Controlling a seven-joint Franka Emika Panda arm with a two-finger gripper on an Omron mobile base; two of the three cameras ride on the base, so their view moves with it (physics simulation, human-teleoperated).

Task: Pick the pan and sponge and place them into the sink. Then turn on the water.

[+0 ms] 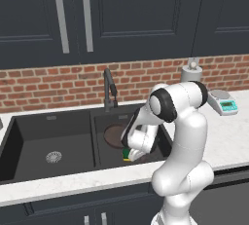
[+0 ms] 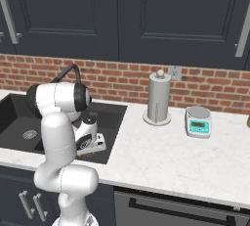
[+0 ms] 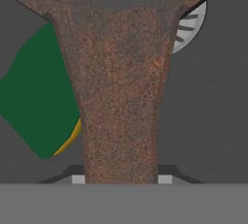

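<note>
Sink (image 1: 97,121): pan (image 3: 121,72) within gripper (image 3: 121,179)

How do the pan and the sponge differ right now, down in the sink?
The pan is round and rusty dark brown; the sponge is a small green block with a yellow underside. The gripper is shut on the pan's handle; the sponge lies free beside it. Both are in the sink's right basin.

One pan (image 3: 121,72), one sponge (image 3: 36,92)
</note>
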